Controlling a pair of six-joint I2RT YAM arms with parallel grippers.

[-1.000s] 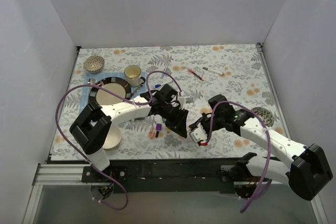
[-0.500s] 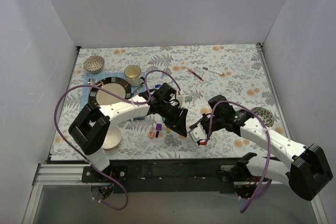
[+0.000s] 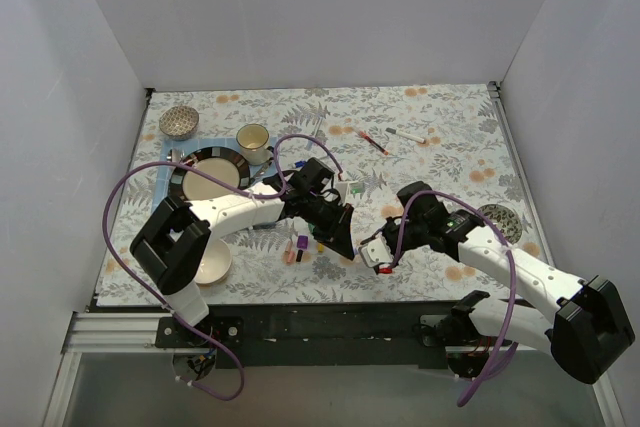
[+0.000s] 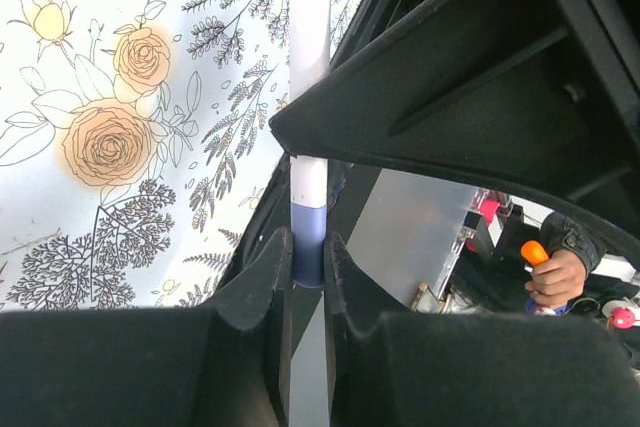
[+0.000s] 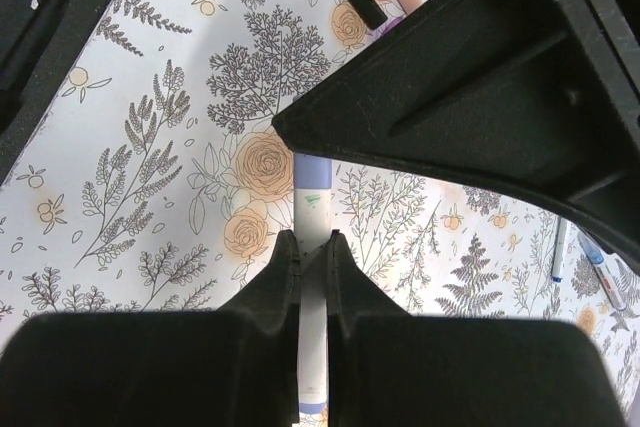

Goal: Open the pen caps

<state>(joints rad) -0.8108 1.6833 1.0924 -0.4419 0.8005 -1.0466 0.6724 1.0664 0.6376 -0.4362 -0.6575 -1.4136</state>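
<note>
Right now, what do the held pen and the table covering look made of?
The pen looks like smooth white plastic with a slight sheen; its cap, duller blue-purple plastic. The table covering seems flat floral-printed cloth or vinyl, unclear which.

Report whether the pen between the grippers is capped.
Capped: the left gripper pinches the blue cap, which sits flush against the white barrel; no tip shows.
</note>
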